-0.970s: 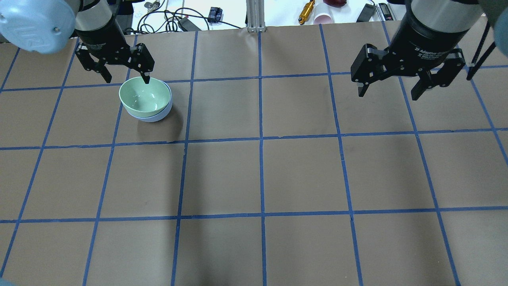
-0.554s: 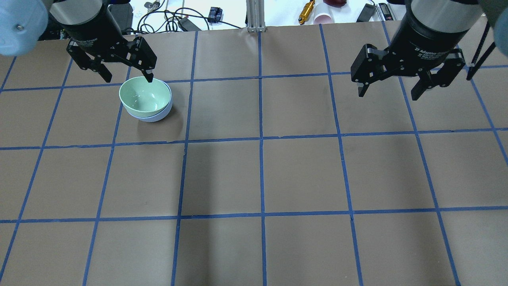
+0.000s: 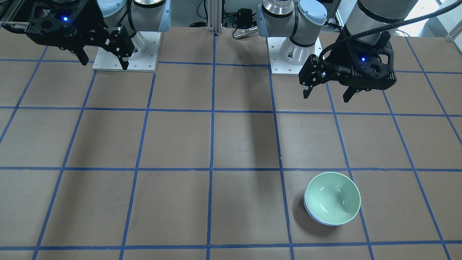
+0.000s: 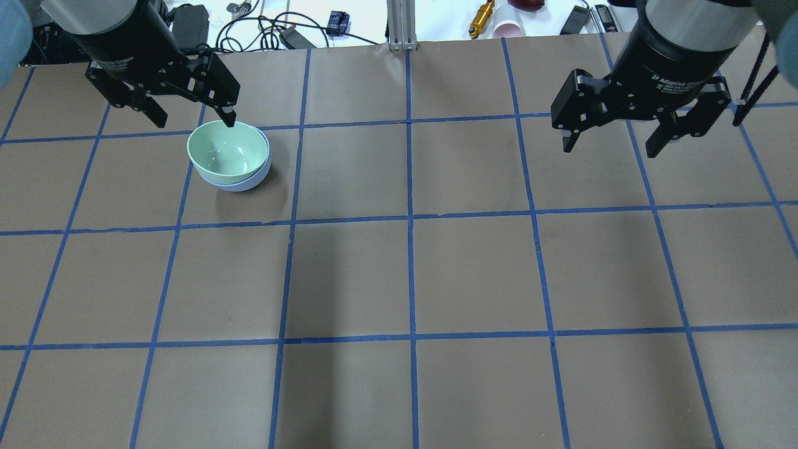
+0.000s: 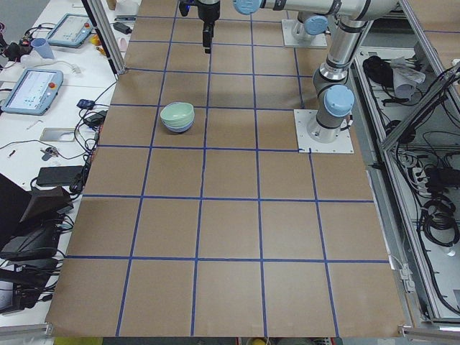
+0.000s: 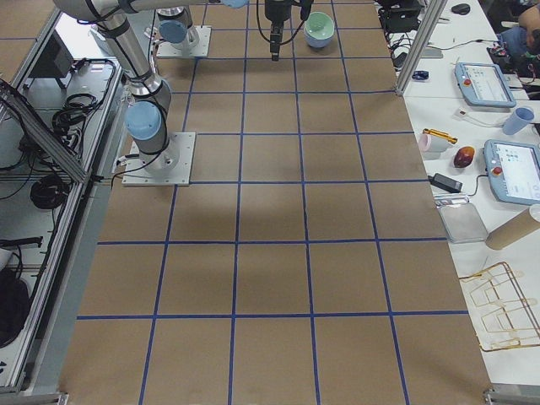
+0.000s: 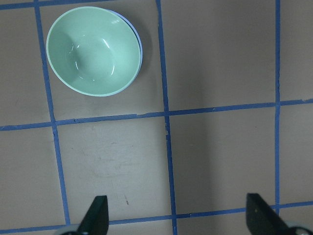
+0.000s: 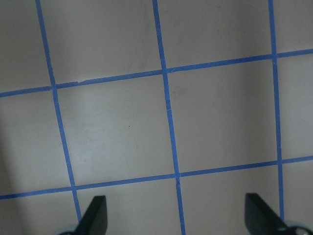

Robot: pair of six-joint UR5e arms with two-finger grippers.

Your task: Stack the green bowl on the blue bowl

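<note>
Overhead cam: high behind the robot, looks forward and down over the table [image 4: 474, 274], benches along its top edge. Front cam: opposite side, faces the robot, steep down, bases at top, so mirrored. Both share the green bowl [image 4: 227, 151]: upper left in overhead, lower right in front. Side cams: one at each table end, high and far, looking along the whole grid, and both catch that bowl. Left wrist cam: straight down, bowl upper left, left gripper [image 7: 177, 219] tips at its bottom edge. Right wrist cam: straight down, similar height, right gripper [image 8: 177, 218] tips at bottom, only tape grid [image 8: 168, 117].
</note>
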